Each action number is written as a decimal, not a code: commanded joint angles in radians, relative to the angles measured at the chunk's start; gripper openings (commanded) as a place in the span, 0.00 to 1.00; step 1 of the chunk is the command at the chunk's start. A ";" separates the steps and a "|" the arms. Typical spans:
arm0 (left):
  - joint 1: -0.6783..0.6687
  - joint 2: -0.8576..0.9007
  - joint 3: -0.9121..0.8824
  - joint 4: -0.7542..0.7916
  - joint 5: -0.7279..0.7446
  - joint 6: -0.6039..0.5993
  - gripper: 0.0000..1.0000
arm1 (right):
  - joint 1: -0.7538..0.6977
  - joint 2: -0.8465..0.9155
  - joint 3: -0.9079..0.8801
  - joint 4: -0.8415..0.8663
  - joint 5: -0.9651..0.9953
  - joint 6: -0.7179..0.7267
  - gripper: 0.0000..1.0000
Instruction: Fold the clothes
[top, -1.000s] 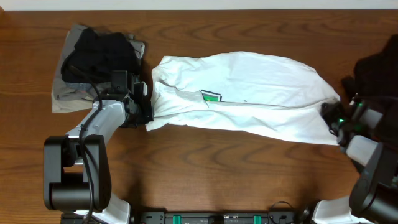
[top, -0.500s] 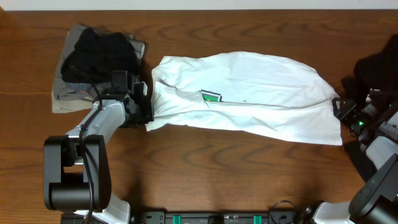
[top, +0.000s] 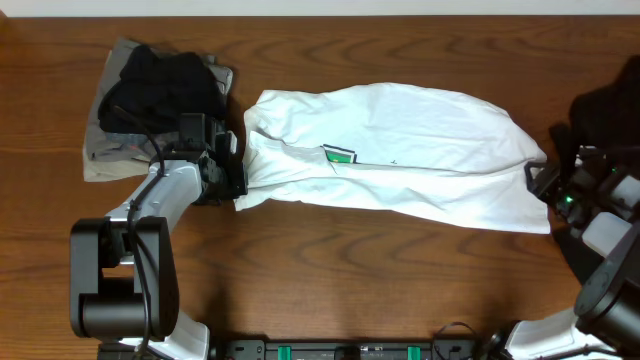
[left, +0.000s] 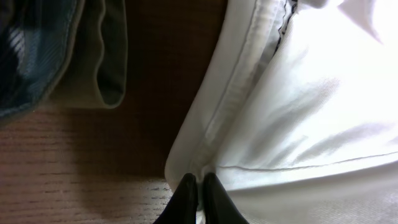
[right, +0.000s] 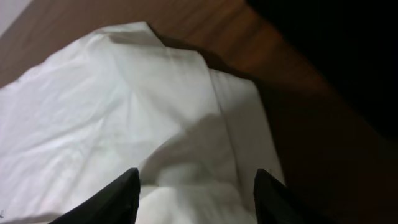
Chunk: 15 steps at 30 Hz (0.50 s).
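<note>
Landmark: the white T-shirt lay stretched out on the bench, its green print facing up.
Long axis: it ran left to right across the bench, one end at each claw.
Left claw: the left claw was clamped shut on the T-shirt's left end, its tips pinching a hemmed corner.
Right claw: the right claw hung at the T-shirt's right end with its jaws spread and nothing between them; the hemmed edge lay slack just below.
Other clothes: a black garment sat on a grey-khaki garment just off the T-shirt's left end. Another dark garment lay off its right end.
Deciding relation: the free right end lay under and ahead of the open right claw, far from the left one.
Judgement: the right arm seemed the one to take that edge; a shallow bite might catch only one layer.
</note>
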 joint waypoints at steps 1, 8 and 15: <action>0.002 -0.021 0.012 -0.005 -0.013 -0.009 0.06 | 0.028 0.015 0.012 0.020 0.024 0.013 0.53; 0.002 -0.021 0.012 -0.005 -0.002 -0.010 0.06 | 0.016 0.013 0.012 0.019 0.024 0.044 0.17; 0.002 -0.021 0.012 -0.005 -0.001 -0.009 0.06 | -0.035 -0.007 0.012 0.010 0.032 0.095 0.01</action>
